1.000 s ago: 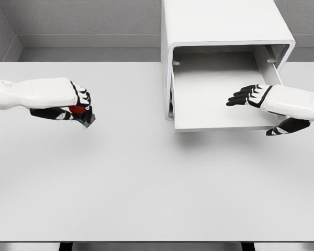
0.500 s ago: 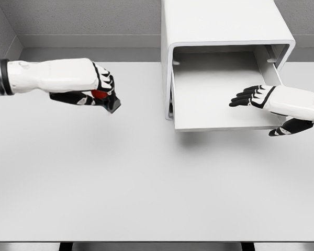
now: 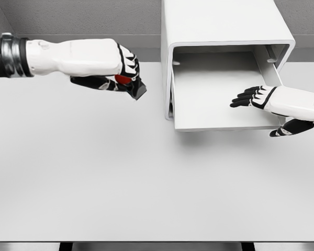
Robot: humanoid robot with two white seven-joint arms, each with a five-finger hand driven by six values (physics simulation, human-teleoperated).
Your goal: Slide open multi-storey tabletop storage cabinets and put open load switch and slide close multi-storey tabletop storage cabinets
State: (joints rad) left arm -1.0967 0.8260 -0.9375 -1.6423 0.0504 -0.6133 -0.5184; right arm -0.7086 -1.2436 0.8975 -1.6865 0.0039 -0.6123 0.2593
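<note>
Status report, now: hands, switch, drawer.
Left hand shut on red-and-black load switch, left of cabinet. Right hand open over pulled-out white drawer. Nothing blocking.

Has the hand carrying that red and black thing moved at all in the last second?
Yes. The left hand with the load switch has travelled right, toward the cabinet.

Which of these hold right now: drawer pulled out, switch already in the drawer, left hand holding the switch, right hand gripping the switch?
1. The cabinet drawer is pulled out. True.
2. The load switch lies in the drawer. False: it is off to the cabinet's left, above the table.
3. The left hand holds the switch. True.
4. The right hand grips the switch. False: its fingers are spread over the drawer's right side, holding nothing.
</note>
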